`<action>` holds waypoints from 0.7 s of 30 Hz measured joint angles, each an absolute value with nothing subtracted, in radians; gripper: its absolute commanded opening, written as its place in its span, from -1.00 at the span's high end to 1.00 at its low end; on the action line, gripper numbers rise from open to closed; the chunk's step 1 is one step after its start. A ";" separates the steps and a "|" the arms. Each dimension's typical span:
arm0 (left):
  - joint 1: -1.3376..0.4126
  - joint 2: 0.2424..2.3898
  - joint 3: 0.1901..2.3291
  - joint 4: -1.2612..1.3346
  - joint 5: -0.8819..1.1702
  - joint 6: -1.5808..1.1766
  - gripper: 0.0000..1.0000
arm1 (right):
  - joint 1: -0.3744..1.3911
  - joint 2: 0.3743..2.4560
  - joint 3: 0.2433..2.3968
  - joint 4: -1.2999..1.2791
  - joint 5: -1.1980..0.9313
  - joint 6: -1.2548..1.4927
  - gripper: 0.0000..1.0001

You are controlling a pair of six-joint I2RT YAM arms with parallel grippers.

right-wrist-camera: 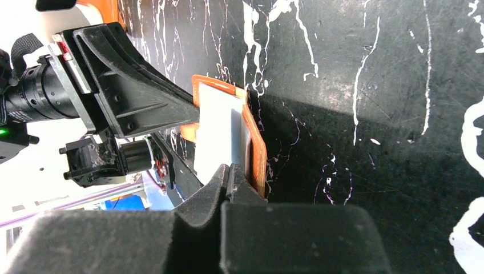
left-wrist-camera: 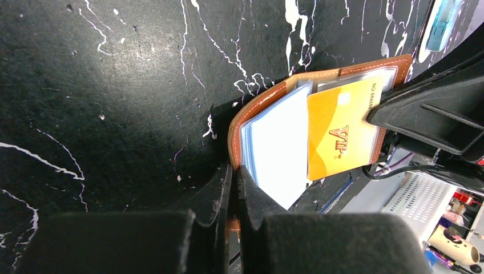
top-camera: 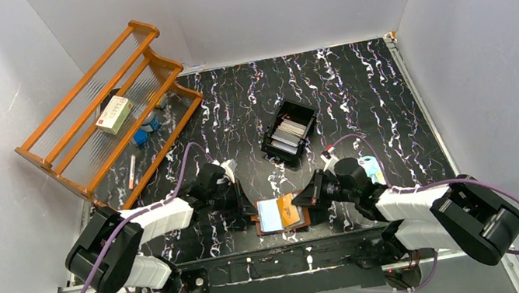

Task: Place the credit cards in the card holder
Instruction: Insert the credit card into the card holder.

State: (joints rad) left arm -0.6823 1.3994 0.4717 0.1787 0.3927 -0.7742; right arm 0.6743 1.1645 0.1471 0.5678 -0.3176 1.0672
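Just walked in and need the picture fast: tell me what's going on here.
Both arms are working on the open card holder. The left gripper is shut on its leather edge, pinning it in place. The right gripper appears shut on the opposite leather edge, beside the orange card, which lies over the clear sleeves. More cards sit in the black tray farther back.
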 measured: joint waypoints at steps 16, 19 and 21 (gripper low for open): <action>-0.682 1.399 0.468 0.180 0.392 -0.786 1.00 | 0.674 1.184 0.133 0.586 -0.313 1.071 1.00; -0.682 1.399 0.468 0.180 0.392 -0.786 1.00 | 0.674 1.187 0.133 0.585 -0.314 1.073 1.00; -0.682 1.399 0.468 0.181 0.392 -0.786 1.00 | 0.674 1.188 0.133 0.578 -0.313 1.075 1.00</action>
